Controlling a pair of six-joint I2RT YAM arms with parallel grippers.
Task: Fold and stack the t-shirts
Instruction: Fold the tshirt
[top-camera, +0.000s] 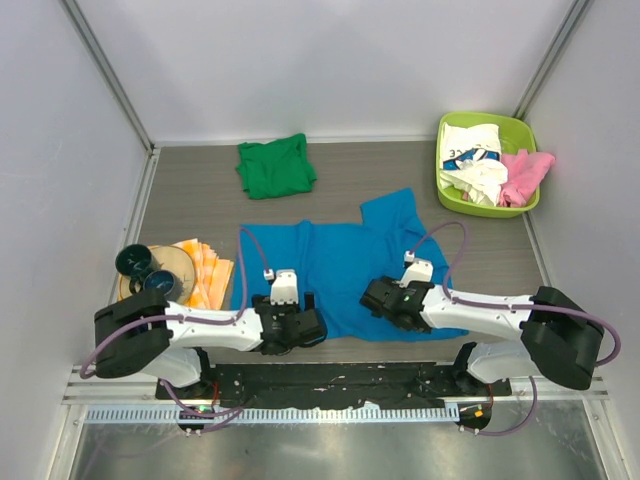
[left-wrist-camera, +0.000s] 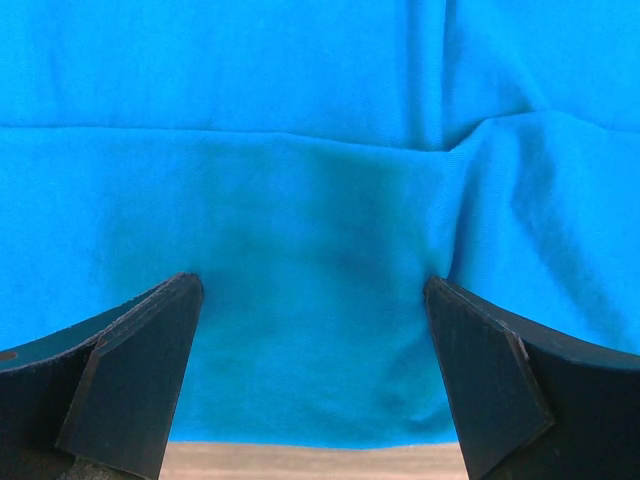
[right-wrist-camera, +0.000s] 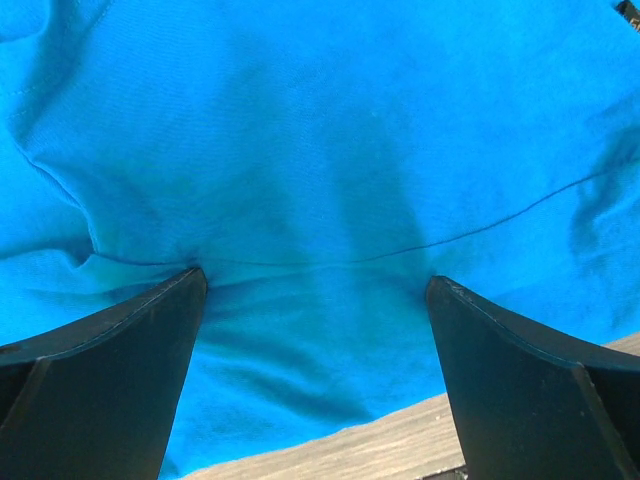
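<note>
Lying spread out in the middle of the table (top-camera: 190, 195), a bright blue t-shirt (top-camera: 345, 265) has its near edge toward the two robot arms. The left gripper (top-camera: 303, 326) sits low over that edge on the left side, the right gripper (top-camera: 380, 298) over it on the right. Both wrist views show dark fingers (left-wrist-camera: 140, 370) splayed wide apart with flat blue cloth between them and a strip of bare wood below; neither pincer is grasping anything. A folded green t-shirt (top-camera: 276, 166) lies on the table's far side, well apart from the blue one. At the far right, a lime-green basin (top-camera: 441, 165) holds a white printed t-shirt (top-camera: 472, 160) and a pink t-shirt (top-camera: 527, 172). Near the left arm lie an orange-yellow checked cloth (top-camera: 205, 270) and two dark teal mugs on a plate
</note>
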